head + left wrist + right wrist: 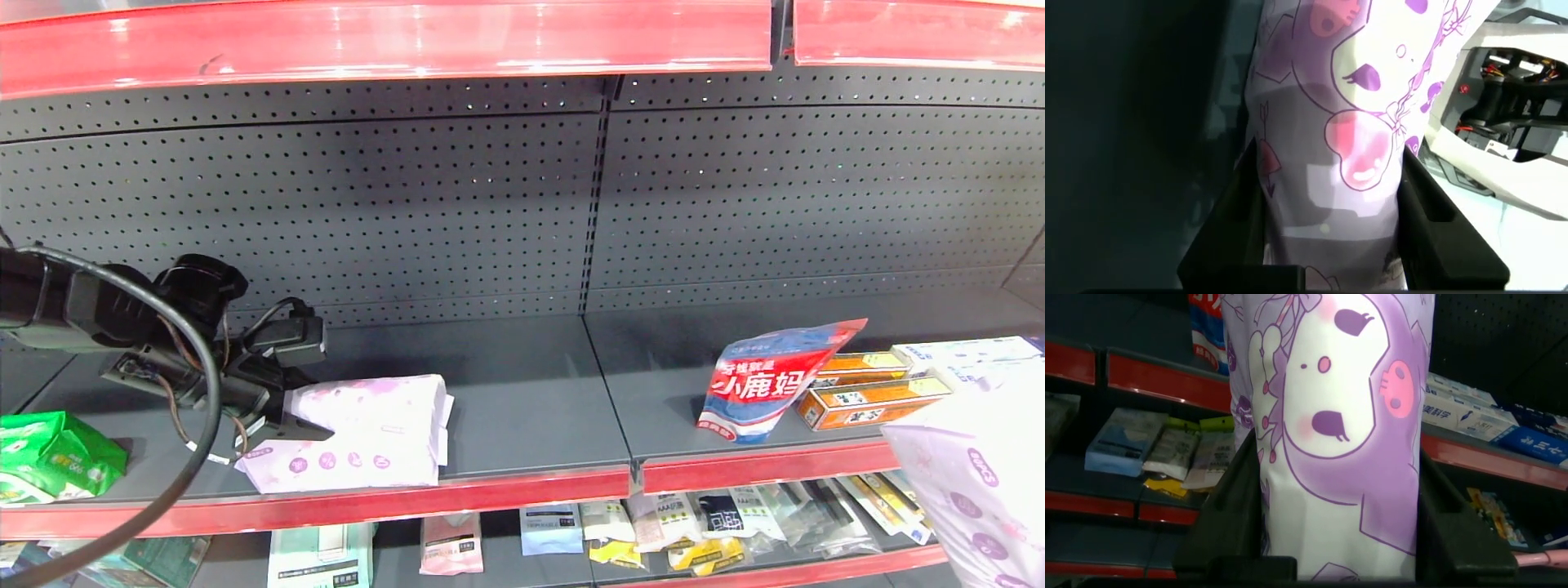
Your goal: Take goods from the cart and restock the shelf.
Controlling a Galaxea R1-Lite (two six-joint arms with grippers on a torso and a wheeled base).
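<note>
1. The left gripper is clamped on the pink pack; the pack sits between its fingers, flat on the shelf
2. The right gripper grips the purple pack between both fingers, upright before the shelf's right end

Light comes from overhead: white glare streaks the glossy red plastic shelf-edge strip, and the grey perforated metal back panel bows toward the head view's edges. A soft shadow lies beside the red-and-blue standing pouch. Around my pink-and-white printed soft pack it is dim; my purple-and-white cartoon-printed pack is brightly lit.
</note>
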